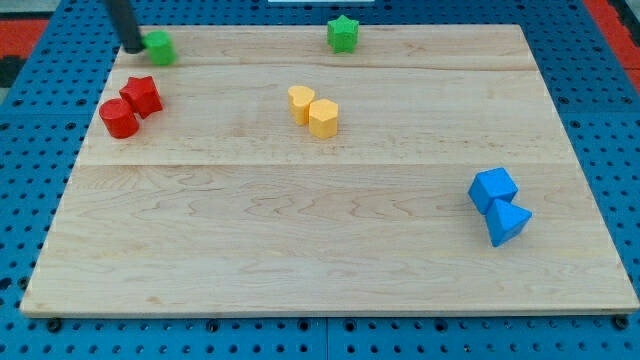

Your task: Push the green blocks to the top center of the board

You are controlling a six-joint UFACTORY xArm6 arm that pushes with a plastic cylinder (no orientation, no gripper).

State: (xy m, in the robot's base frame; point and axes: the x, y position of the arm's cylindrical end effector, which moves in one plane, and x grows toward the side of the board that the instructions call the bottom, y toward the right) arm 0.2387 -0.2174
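Observation:
A green block [159, 46] lies near the board's top left corner. A green star-shaped block [343, 34] lies at the top edge, a little right of centre. My tip [134, 45] stands right against the left side of the first green block. The dark rod rises from there out of the view's top.
A red star block [142, 95] and a red cylinder [118, 119] touch at the left. Two yellow blocks [301, 102] [323, 118] touch near the middle. A blue cube [493, 188] and a blue triangular block [507, 222] touch at the right. The wooden board [330, 260] rests on a blue pegboard.

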